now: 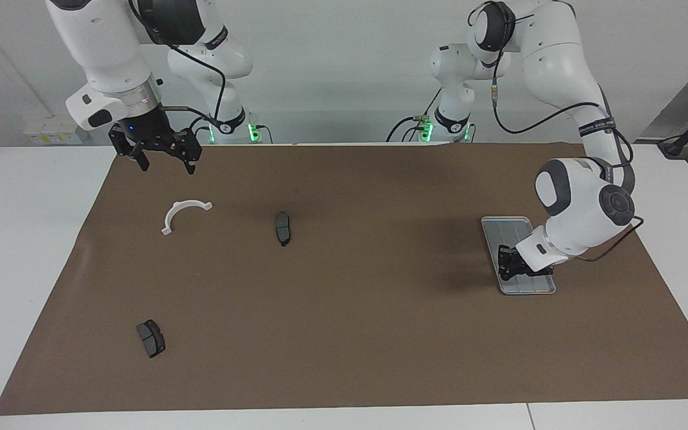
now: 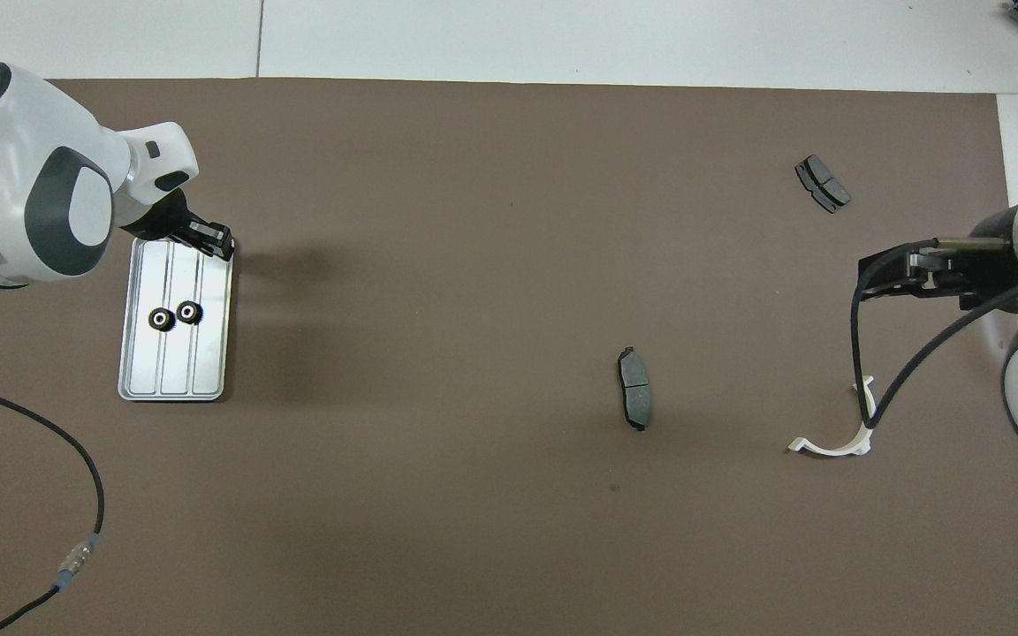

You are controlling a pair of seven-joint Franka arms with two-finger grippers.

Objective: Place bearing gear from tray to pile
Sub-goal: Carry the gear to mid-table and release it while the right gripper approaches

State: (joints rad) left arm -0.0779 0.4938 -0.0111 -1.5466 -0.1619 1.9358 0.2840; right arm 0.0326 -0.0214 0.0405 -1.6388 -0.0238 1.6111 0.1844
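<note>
On the brown mat [image 1: 344,334]: a white curved bracket [image 1: 184,214] and two dark brake pads [image 1: 282,228] [image 1: 150,338], well apart
</note>
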